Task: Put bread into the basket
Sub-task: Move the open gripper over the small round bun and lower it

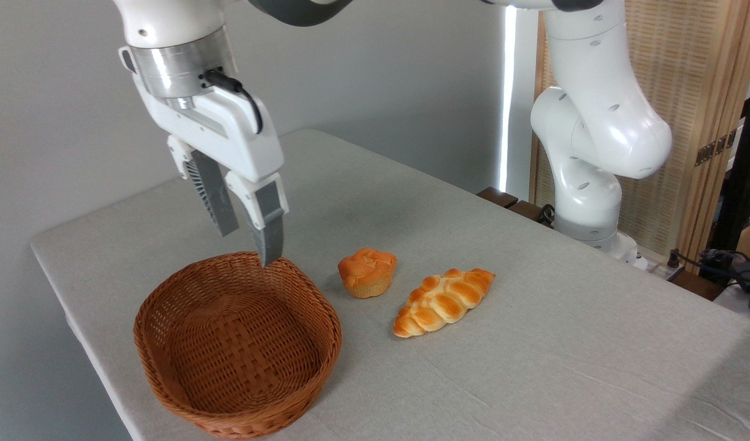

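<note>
Below your gripper (247, 236) the basket (166, 306) is empty, so the task is not started. The gripper hangs above its far rim, fingers fully spread, holding nothing. The bread (367, 272) sits on the counter (564, 355) just right of the gripper, close beside the braided loaf (443, 301). Beyond them is open room.

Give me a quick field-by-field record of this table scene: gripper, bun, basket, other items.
gripper: open, empty, hanging above the basket's far rim
bread bun: upright on the tablecloth, right of the basket, not touching it
basket: oval wicker, empty
braided loaf: lying on the cloth right of the bun, apart from it
table: covered in light grey cloth
task state: bun not yet picked up
</note>
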You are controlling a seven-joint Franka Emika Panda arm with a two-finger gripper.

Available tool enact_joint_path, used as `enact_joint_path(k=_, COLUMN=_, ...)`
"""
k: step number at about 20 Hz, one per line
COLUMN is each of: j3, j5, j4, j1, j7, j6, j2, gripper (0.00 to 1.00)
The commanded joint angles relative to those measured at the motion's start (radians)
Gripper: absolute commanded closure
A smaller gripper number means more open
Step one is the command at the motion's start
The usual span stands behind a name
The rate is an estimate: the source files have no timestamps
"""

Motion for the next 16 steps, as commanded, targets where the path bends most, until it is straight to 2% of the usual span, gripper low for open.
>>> enact_joint_path(k=1, j3=0.005, j5=0.003, j4=-0.188, j1=-0.005, j7=0.020, j6=0.063, j2=-0.136, gripper=0.00)
enact_joint_path(k=7, j3=0.002, j5=0.003, j4=-0.365, j1=-0.010, j7=0.103, j6=0.073, j2=-0.259, gripper=0.00)
enact_joint_path(k=13, j3=-0.002, j5=0.008, j4=-0.509, j1=-0.036, j7=0.105, j6=0.114, j2=-0.342, gripper=0.00)
enact_joint_path(k=16, j3=-0.013, j5=0.037, j4=-0.587, j1=-0.056, j7=0.102, j6=0.152, j2=-0.379, gripper=0.00)
